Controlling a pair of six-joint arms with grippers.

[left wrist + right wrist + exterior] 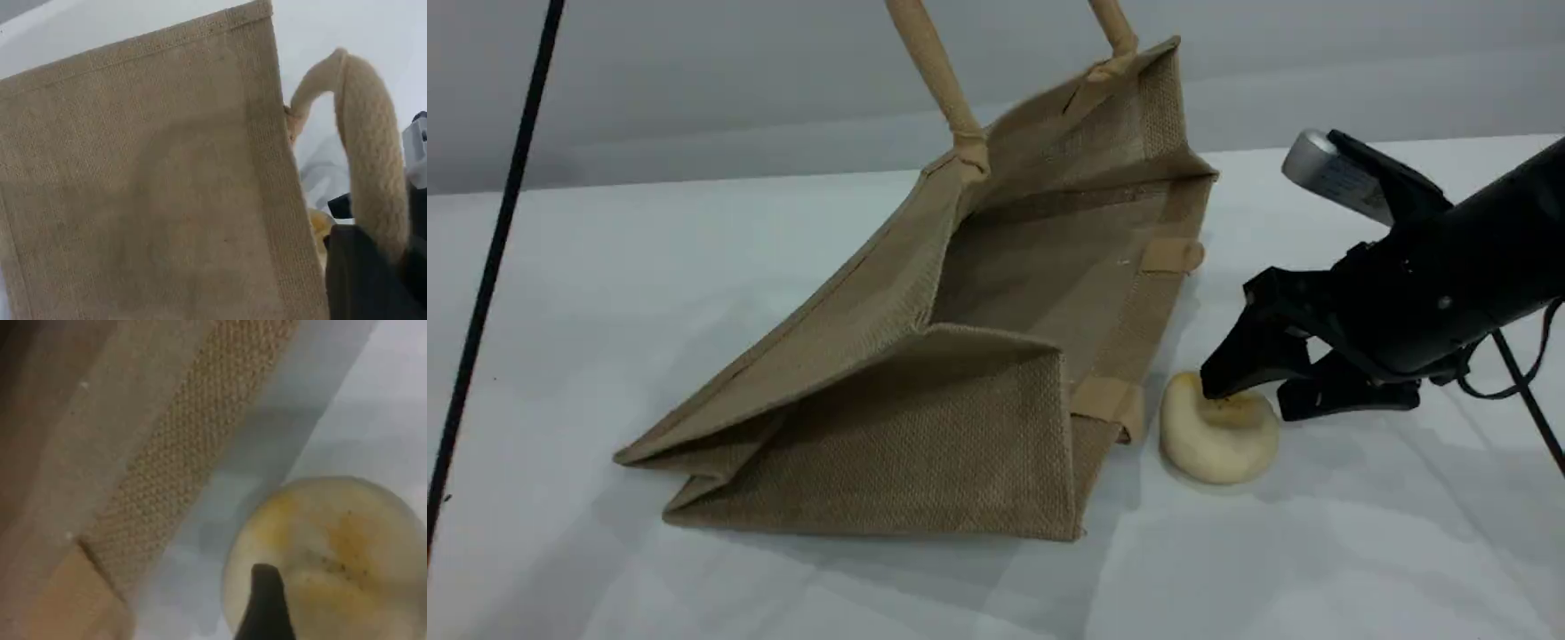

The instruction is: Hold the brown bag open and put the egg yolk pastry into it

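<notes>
The brown bag (925, 356) lies on its side on the white table, its mouth gaping toward the right. One beige handle (938, 76) is pulled up out of the top of the scene view. In the left wrist view that handle (373, 153) loops into my left gripper (387, 257), which is shut on it above the bag's panel (147, 187). The egg yolk pastry (1214, 440) sits on the table just right of the bag's mouth. My right gripper (1258, 400) is open over it. One fingertip (263, 607) touches the top of the pastry (333, 553), and the other stands to the pastry's right.
A thin black pole (489, 267) slants along the scene's left edge. A black cable (1525, 391) hangs under the right arm. The bag's lower rim and flat handle tab (1107, 400) lie close to the pastry's left side. A grey wall backs the table.
</notes>
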